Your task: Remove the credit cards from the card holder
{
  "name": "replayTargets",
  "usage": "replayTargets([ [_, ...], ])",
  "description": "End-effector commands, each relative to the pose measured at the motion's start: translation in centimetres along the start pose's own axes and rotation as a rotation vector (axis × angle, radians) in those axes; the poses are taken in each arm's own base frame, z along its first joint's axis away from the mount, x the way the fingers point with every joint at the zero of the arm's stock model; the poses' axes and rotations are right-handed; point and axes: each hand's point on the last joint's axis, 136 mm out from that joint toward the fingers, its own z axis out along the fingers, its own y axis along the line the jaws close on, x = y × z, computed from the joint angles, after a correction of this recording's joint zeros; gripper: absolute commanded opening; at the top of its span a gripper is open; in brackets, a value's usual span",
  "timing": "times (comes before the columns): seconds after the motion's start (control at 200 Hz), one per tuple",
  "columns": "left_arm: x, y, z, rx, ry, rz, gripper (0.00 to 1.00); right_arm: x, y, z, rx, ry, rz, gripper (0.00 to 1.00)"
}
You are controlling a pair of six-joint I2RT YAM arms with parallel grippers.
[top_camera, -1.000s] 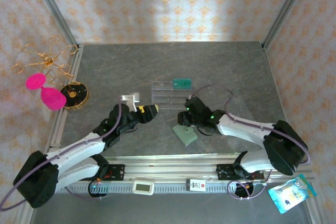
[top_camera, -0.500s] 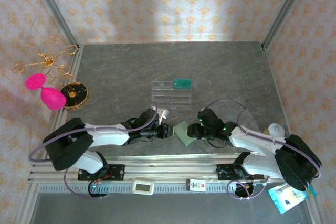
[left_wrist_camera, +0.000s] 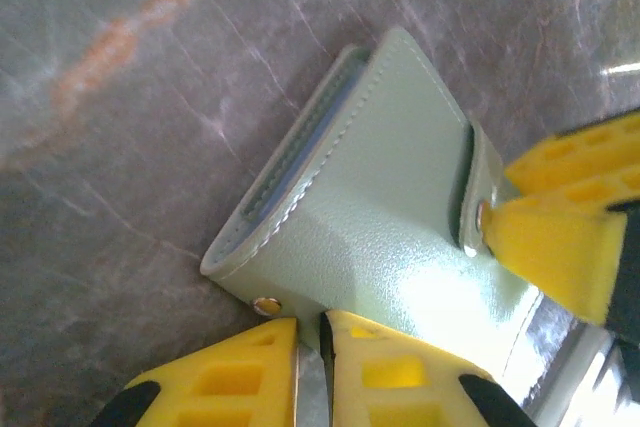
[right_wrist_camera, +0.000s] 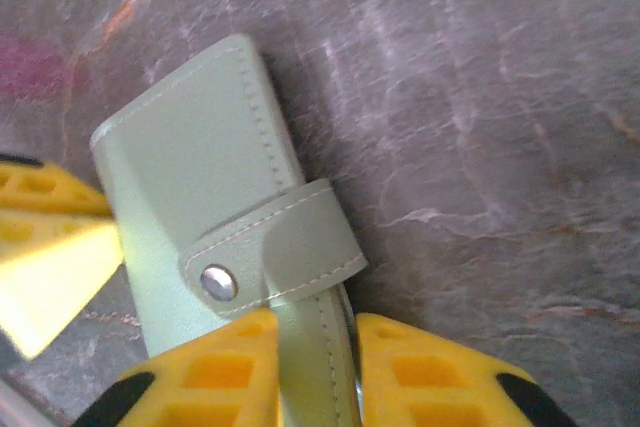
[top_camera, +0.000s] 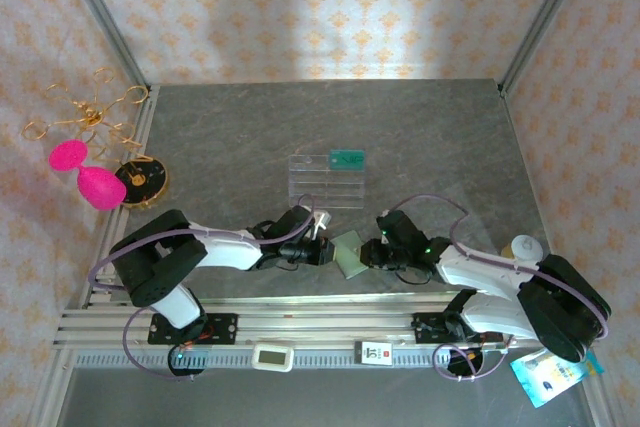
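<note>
A: Hidden or unclear?
B: Inside of card holder (left_wrist_camera: pixel 380 217) concealed: closed, strap snapped shut; only layered blue-grey edges visible along the open side. Positioned toward the table's near edge, between both grippers.
A: Grip status?
B: Right gripper (right_wrist_camera: pixel 315 332): clamped on the strap end of the holder. Left gripper (left_wrist_camera: pixel 310 332): narrowed to a thin slit at the opposite edge, touching it; pinching or not, cannot tell.
A: Surroundings?
B: Grey marbled table (top_camera: pixel 250 137); clear compartment tray (top_camera: pixel 325 182) farther back, well apart; patterned wallpaper (top_camera: pixel 330 7) on three sides; gold wire stand (top_camera: pixel 85 117) at left
</note>
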Motion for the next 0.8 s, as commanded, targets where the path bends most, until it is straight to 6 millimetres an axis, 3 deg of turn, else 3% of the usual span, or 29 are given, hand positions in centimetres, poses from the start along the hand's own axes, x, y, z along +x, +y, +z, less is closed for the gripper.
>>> replayTargets([
  [0.0,0.1,-0.8,-0.4,0.015,0.009,0.010,0.17,-0.4,2.2,0.2,-0.086,-0.006,-0.032,0.03],
  [0.21,-2.9,-0.6,-4.8,0.100,-0.189,-0.070,0.46,-2.6,5.8,-2.1,-0.211,-0.096,-0.091,0.00],
  [0.365,-5.6,-3.2,-9.1,0.284,-0.389,-0.077,0.63,-5.4,9.4,-5.4,-0.339,-0.235,-0.118,0.00],
  [0.536,-8.4,-6.1,-13.6,0.409,-0.569,-0.018,0.70,-8.6,13.8,-9.2,-0.453,-0.366,-0.161,0.00],
  [0.796,-10.5,-6.2,-18.6,0.439,-0.758,0.010,0.75,-11.1,18.1,-13.6,-0.619,-0.504,-0.208,0.00],
])
